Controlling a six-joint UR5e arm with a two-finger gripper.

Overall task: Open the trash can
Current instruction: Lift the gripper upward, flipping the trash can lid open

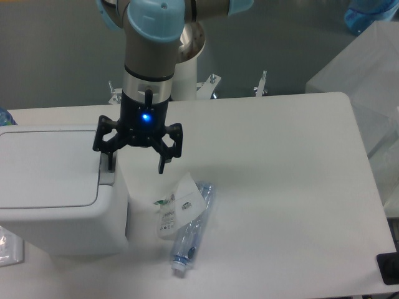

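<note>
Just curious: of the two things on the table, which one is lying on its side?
The crushed plastic bottle, flat beside the white trash can, which stands upright, lid shut.

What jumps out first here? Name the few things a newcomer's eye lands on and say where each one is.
The gripper hangs open at centre left, a blue light glowing on its black body, with one finger down by the grey push tab. Under it at the left edge sits the trash can, white and boxy, lid flat and shut. On the table just right of the bin lies a crushed clear plastic bottle.
</note>
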